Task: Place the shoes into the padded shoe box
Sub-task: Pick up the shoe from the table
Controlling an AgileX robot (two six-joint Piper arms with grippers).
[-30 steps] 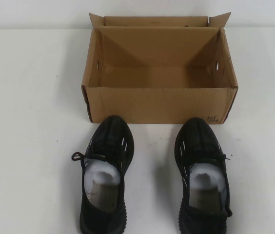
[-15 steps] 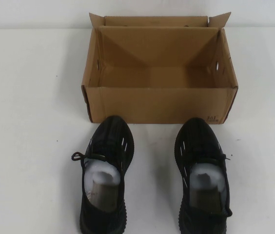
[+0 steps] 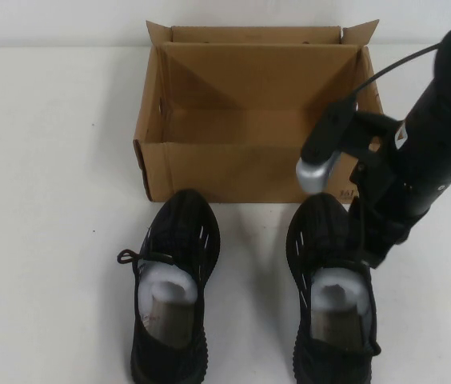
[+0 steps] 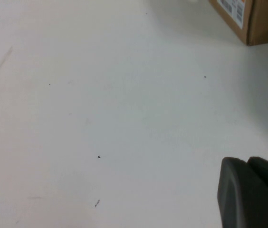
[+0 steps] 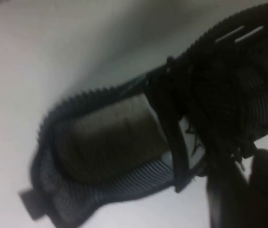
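Two black knit sneakers stand side by side in front of the box, toes toward it: the left shoe (image 3: 173,288) and the right shoe (image 3: 329,292), both with white paper stuffing. The brown cardboard shoe box (image 3: 261,172) stands open at the back, nothing in it. My right gripper (image 3: 367,246) hangs low at the right shoe's right side by the laces. In the right wrist view the right gripper (image 5: 249,183) is open, beside the right shoe (image 5: 138,137). My left gripper (image 4: 253,194) shows only in its wrist view, shut and empty over bare table.
The white table (image 3: 49,200) lies bare on both sides of the shoes. The right arm's body (image 3: 433,152) overhangs the box's right front corner. In the left wrist view a box corner (image 4: 248,21) sits at one edge.
My right arm has come in from the right and now reaches down at the right shoe. The shoes and the box have not moved.
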